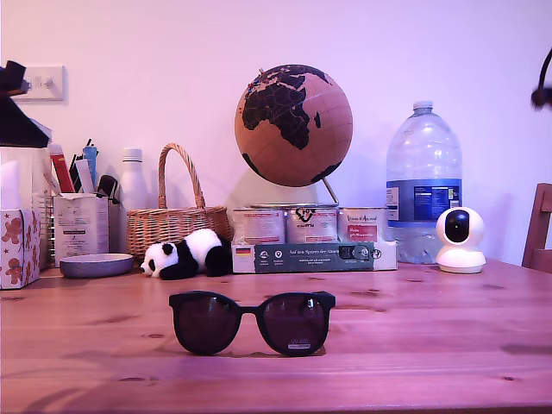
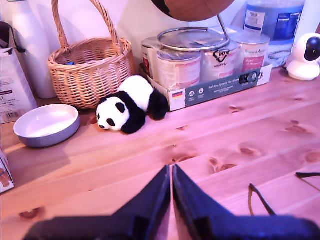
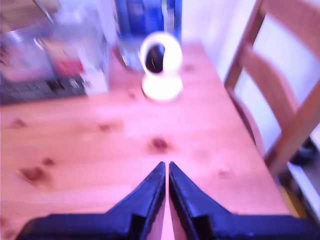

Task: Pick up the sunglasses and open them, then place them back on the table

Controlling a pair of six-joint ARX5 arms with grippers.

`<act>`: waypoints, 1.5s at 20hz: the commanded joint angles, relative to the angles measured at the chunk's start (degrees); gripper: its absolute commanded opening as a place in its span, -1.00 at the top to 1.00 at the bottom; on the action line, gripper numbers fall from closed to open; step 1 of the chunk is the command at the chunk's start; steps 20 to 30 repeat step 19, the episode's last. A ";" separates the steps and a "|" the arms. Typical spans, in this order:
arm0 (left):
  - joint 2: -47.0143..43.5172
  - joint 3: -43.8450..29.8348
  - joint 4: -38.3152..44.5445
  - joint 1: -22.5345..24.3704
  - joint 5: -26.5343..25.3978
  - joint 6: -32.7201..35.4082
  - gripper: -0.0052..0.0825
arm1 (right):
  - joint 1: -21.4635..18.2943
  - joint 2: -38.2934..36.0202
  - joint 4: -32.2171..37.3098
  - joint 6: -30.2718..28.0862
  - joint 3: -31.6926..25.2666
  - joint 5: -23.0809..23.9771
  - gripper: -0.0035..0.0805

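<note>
Sunglasses [image 1: 251,323]: nearest item, standing lenses-forward near the table's [image 1: 448,345] front edge, about midway along it; temples appear unfolded in the first wrist view, so the task looks all but finished, nothing held. Back edge, exterior view's left to right: bowl [image 1: 96,265], basket [image 1: 176,220], panda [image 1: 187,254], tins [image 1: 311,226] under a globe [image 1: 293,125], bottle [image 1: 423,181], white camera [image 1: 460,240]. My first gripper [image 2: 171,172]: jaws together, empty, above bare planks beside the sunglasses. My second gripper [image 3: 166,169]: jaws together, empty, near the table's end by a chair [image 3: 280,100].
</note>
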 commanded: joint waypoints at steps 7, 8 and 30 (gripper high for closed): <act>-15.23 -3.54 -6.45 -0.33 0.39 -1.75 0.91 | 2.78 -13.68 -5.70 0.28 -3.04 -0.17 0.94; -17.70 -3.52 -8.96 -0.50 0.68 -1.75 0.91 | 3.21 -15.06 -7.54 0.11 -3.04 -0.22 0.94; -23.45 -3.52 -26.32 -0.79 0.63 -3.23 0.91 | 3.28 -16.02 -20.20 0.13 -3.04 -0.04 0.94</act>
